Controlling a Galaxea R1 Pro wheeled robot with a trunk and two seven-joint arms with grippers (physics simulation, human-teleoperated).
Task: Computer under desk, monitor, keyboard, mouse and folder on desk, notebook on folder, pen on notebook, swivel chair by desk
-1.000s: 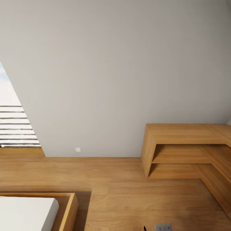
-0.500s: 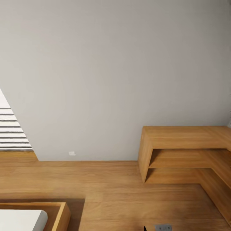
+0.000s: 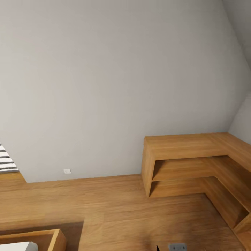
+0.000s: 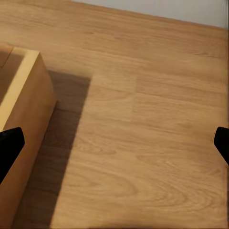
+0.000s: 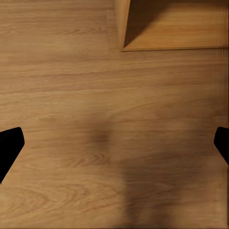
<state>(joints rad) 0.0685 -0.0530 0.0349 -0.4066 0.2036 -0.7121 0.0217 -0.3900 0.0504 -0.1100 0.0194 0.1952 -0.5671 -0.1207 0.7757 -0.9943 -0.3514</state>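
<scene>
Both grippers, left (image 4: pixel 114 143) and right (image 5: pixel 114 143), hang wide open and empty over bare wooden floor (image 3: pixel 118 209) while the view swings right past the corner shelf (image 3: pixel 188 164), bed frame (image 3: pixel 45 240) sliding off left; no desk items visible, so I judge the robot is in transit.

Wood floor (image 3: pixel 115 209) runs open through the middle, from the near edge to the far grey wall (image 3: pixel 104 87). Right side blocked by an L-shaped wooden shelf unit (image 3: pixel 195 164) against the wall, its leg coming near along the right. Near left: corner of a wooden bed frame (image 3: pixel 52 240). Left gripper (image 4: pixel 114 143) has fingers spread wide, bare floor between them, bed frame just beside one finger. Right gripper (image 5: pixel 114 143) likewise spread over bare floor, shelf corner (image 5: pixel 125 28) farther ahead.
</scene>
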